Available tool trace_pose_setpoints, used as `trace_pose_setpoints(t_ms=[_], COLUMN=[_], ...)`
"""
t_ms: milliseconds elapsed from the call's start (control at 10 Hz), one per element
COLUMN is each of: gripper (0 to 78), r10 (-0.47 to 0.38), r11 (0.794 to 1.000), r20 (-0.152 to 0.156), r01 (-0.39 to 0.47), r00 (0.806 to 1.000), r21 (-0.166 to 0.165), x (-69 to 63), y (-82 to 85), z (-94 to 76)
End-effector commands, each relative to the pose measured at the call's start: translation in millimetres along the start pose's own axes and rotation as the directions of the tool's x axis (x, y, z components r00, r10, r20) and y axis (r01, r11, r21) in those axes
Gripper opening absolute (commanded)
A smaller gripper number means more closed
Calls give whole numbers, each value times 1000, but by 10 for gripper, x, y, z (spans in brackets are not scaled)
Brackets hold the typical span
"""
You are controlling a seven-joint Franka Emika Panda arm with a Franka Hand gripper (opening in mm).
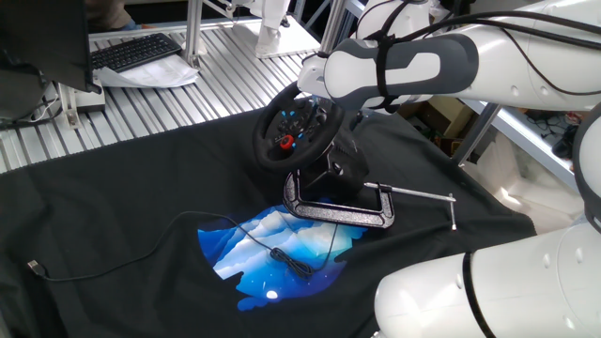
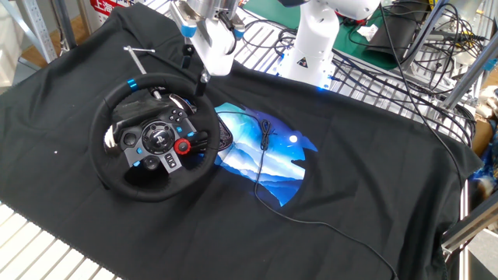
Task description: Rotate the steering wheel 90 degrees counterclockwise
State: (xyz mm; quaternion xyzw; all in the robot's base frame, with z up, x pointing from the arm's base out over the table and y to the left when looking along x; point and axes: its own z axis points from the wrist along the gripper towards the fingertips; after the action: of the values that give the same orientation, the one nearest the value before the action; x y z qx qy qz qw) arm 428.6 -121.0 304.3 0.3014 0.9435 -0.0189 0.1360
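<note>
The steering wheel (image 2: 153, 138) is a black round rim with a red centre button and blue buttons, and it stands tilted on its black base. Its blue stripe mark (image 2: 132, 83) sits at the rim's upper left. In one fixed view the wheel (image 1: 291, 131) faces left. My gripper (image 2: 196, 65) hangs just above the rim's upper right. Its two dark fingers (image 2: 187, 54) stand apart and hold nothing. In one fixed view the arm hides most of the gripper, but one dark finger shows beside the wheel.
A metal C-clamp (image 1: 336, 212) with a long screw rod (image 1: 423, 195) lies by the wheel's base. A thin black cable (image 1: 141, 258) runs across the black cloth with a blue print (image 2: 264, 159). A keyboard (image 1: 136, 52) lies at the back. A white robot base (image 2: 315, 47) stands behind.
</note>
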Motion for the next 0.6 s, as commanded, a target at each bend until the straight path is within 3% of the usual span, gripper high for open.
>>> trace_pose_setpoints(t_ms=[100, 600], gripper=[775, 775], r10=[18, 12], r11=[1000, 999], r20=[59, 76], r01=[-16, -9], r00=[998, 997], r21=[-25, -36], x=[-26, -39], y=[36, 48], z=[106, 114])
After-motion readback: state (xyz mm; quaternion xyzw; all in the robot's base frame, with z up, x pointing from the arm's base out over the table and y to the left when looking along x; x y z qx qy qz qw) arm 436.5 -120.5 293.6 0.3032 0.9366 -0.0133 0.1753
